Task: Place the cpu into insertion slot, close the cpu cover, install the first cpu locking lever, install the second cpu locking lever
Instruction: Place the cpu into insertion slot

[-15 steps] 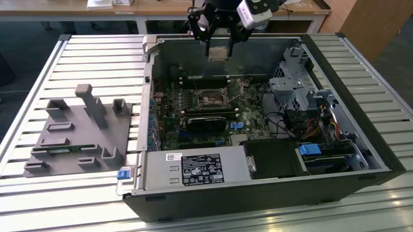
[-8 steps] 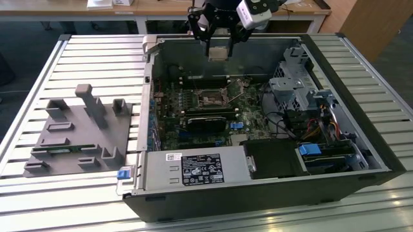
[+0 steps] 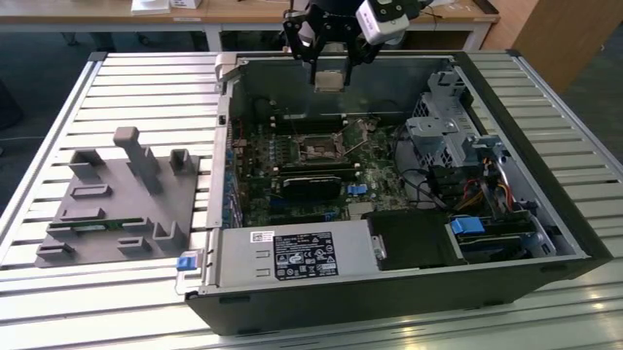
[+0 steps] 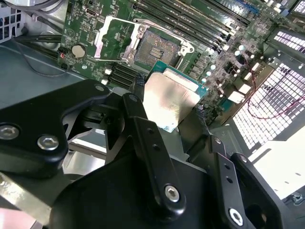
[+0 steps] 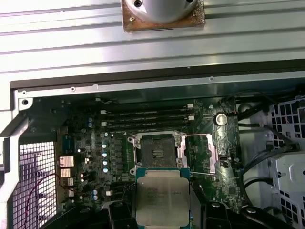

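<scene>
Under the black linkages of the tool (image 4: 169, 98), the cpu (image 4: 172, 101) edge nearest the wrist is covered in both wrist views, and the first wrist view cuts that edge off at the picture border. The exterior view cuts the arm off just above the wrist, and whether the cpu cover stands open cannot be told from that view.

The tool hangs fingers-down over the far part of the open computer case (image 3: 545, 240), which rests on the slatted table (image 3: 146, 95). Its fingers (image 4: 139, 84) pinch the cpu by two opposite edges, holding it above the green motherboard (image 5: 95, 143) and apart from it.

The cpu is a flat square chip with a dull silver-grey metal top on a green carrier edge; the top faces the wrist cameras. The insertion slot (image 5: 156, 153) lies just beyond the chip in the first wrist view, its dark centre exposed inside a silvery rim. The cpu cover (image 5: 209, 153) is swung open and lies beside the slot, on the side of the round coin cell (image 5: 220, 118). A grey fixture (image 3: 117, 208) sits on the table at the exterior view's left, well apart from the case.
</scene>
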Available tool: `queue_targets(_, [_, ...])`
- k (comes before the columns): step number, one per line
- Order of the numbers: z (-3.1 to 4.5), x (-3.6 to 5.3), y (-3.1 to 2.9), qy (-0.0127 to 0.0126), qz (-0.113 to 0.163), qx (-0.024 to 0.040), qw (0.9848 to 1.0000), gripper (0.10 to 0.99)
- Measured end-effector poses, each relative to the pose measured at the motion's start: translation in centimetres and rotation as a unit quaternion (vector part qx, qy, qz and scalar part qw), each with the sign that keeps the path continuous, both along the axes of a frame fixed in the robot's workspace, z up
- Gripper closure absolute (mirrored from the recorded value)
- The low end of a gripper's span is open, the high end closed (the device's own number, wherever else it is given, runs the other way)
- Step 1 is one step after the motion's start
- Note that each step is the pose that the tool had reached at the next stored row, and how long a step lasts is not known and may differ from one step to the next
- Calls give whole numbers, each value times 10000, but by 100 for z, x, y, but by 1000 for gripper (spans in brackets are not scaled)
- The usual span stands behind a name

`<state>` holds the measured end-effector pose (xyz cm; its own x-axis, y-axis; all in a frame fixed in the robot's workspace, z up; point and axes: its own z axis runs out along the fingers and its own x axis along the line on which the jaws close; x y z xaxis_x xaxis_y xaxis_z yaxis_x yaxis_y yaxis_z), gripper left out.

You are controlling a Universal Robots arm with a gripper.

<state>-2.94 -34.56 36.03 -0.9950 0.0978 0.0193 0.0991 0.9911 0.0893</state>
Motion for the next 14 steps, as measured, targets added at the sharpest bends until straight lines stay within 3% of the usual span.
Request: queue_targets(14, [-5,0,7,0,-145,-1,9999,549])
